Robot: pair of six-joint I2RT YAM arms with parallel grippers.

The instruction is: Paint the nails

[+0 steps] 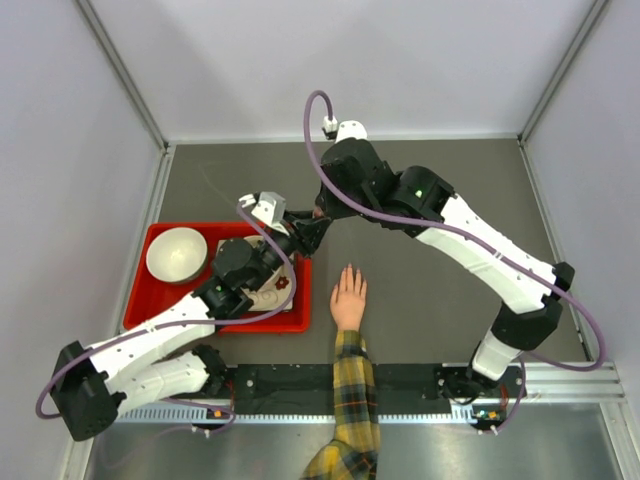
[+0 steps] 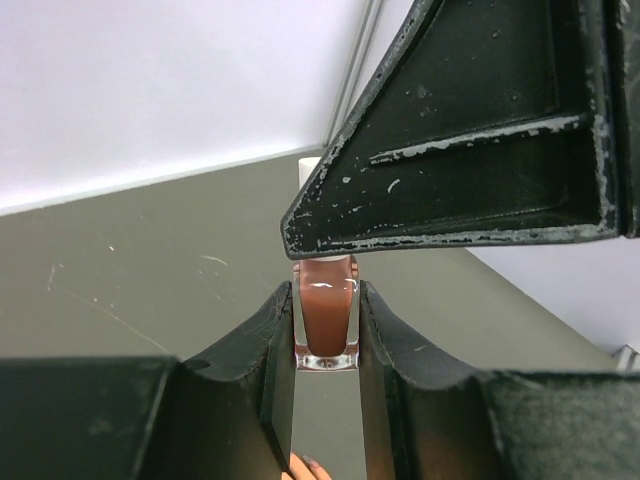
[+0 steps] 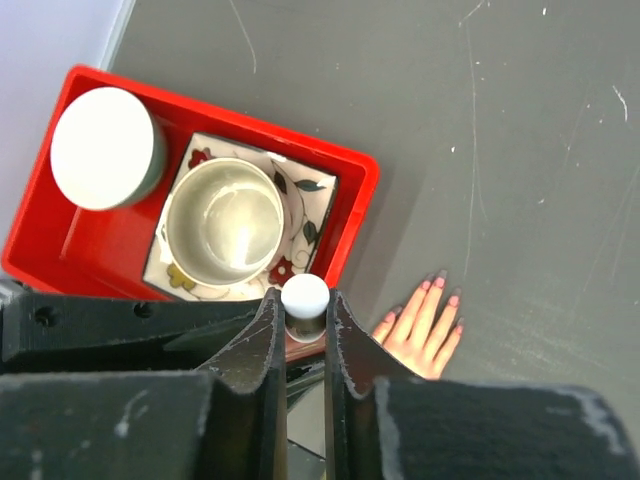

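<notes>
Two pincers, one polish bottle (image 2: 325, 325): cap not yet off.
My left pincer (image 2: 327, 290) clamps the bottle, my right pincer (image 3: 300, 325) pinches its white cap (image 3: 305, 296); the nails (image 3: 438, 285) wait on the hand (image 1: 349, 300) lying nearby.

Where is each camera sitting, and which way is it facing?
Top external: above and behind the bases, looking down at the table; both arms, the person's hand, red tray.
Left wrist: on the left arm, looking along the left claw, shut on the polish bottle.
Right wrist: on the right arm, looking down past the right claw, shut on the white cap.
Shared: top and right wrist both show hand and tray.
</notes>
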